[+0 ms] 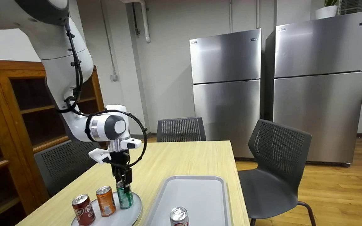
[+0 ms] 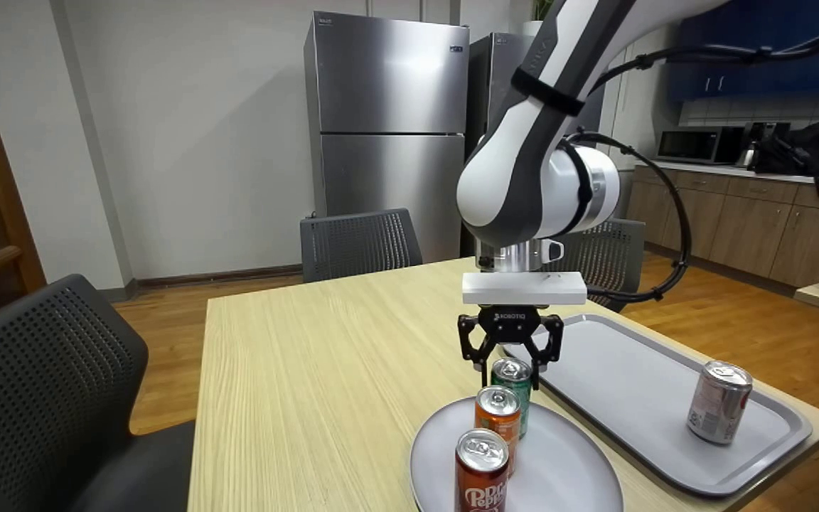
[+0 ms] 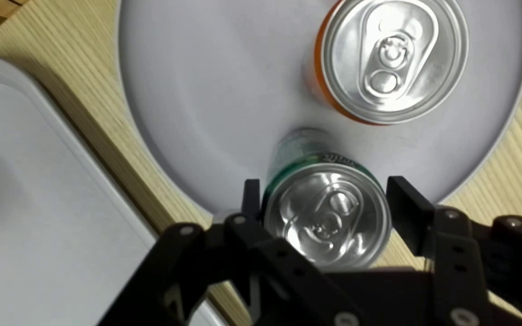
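Green can framed between fingers of pincer, at far side of plate; fingers partly spread, close to can, whether gripped cannot be told. Orange can placed nearer, tray right.

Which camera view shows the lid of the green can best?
The wrist view: it looks down on the lid, nearly whole and large, with its pull tab. Both exterior views show it smaller, at a slant; in an exterior view, the end effector hides part.
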You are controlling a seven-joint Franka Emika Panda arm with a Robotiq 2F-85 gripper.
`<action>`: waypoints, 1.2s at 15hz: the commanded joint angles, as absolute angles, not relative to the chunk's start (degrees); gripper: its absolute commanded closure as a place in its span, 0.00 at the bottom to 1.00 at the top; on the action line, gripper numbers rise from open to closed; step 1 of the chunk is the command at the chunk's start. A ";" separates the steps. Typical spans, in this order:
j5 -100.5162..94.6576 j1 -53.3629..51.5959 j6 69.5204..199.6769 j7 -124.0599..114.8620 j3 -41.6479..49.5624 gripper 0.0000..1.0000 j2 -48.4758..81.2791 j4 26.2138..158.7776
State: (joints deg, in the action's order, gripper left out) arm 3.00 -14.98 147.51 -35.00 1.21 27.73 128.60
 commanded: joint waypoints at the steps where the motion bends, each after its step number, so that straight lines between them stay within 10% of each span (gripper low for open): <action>1: 2.63 -15.59 147.31 -36.12 1.56 0.58 27.98 127.79; 18: 3.90 -10.96 145.06 -34.27 3.35 0.62 26.45 124.23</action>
